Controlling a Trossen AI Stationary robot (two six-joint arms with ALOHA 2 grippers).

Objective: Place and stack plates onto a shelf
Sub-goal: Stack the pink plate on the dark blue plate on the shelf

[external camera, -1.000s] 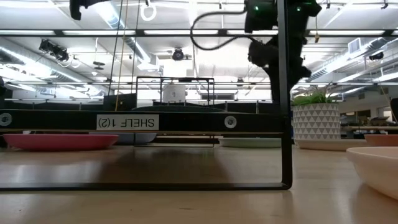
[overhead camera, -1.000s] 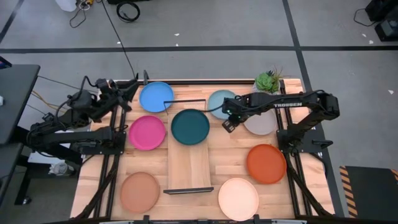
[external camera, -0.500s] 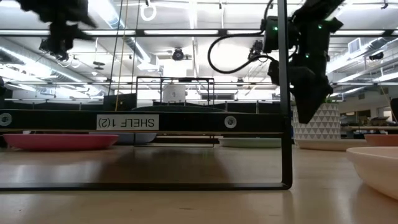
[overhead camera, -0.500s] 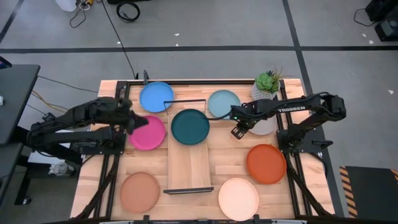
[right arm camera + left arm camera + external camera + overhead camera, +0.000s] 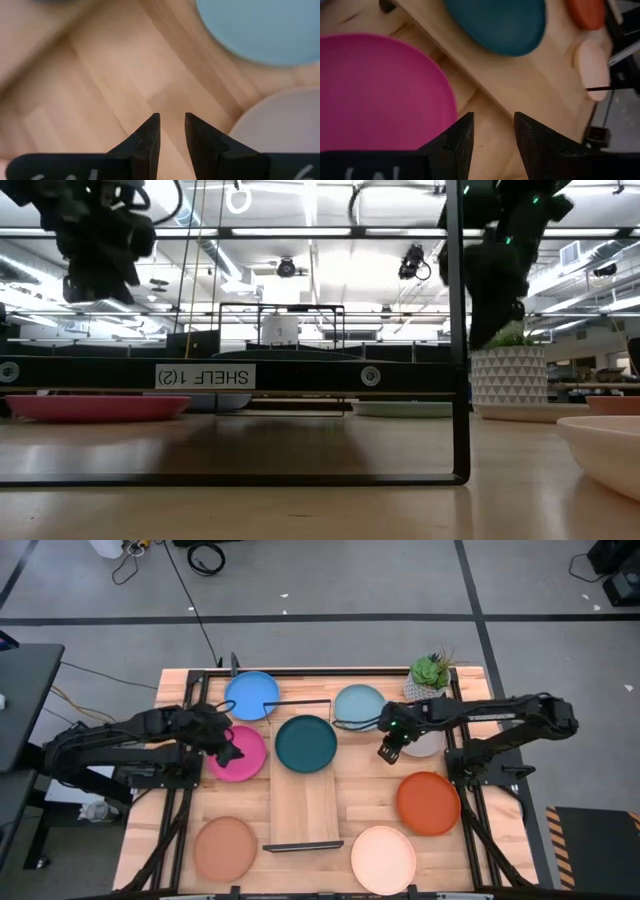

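Plates lie flat around the shelf (image 5: 303,808), and the teal plate (image 5: 306,743) sits on it. The left gripper (image 5: 232,750) hangs over the magenta plate (image 5: 238,754), fingers a little apart, holding nothing. The right gripper (image 5: 388,750) hangs beside the grey-beige plate (image 5: 422,741), fingers nearly together, holding nothing.

The shelf (image 5: 304,790) lies along the middle of the desk (image 5: 362,795), one plate (image 5: 306,744) on its far end. Left of the shelf: one plate (image 5: 251,695) at the far edge, one (image 5: 250,760) just beside the shelf, one (image 5: 225,848) near the front. Right of it: two plates (image 5: 359,704) (image 5: 425,743) at the back beside a plant pot (image 5: 431,672), one (image 5: 428,802) midway, one (image 5: 383,859) at the front edge. The left claw (image 5: 232,750) is above the plate beside the shelf; the right claw (image 5: 388,750) is above bare desk between the shelf and the back plates
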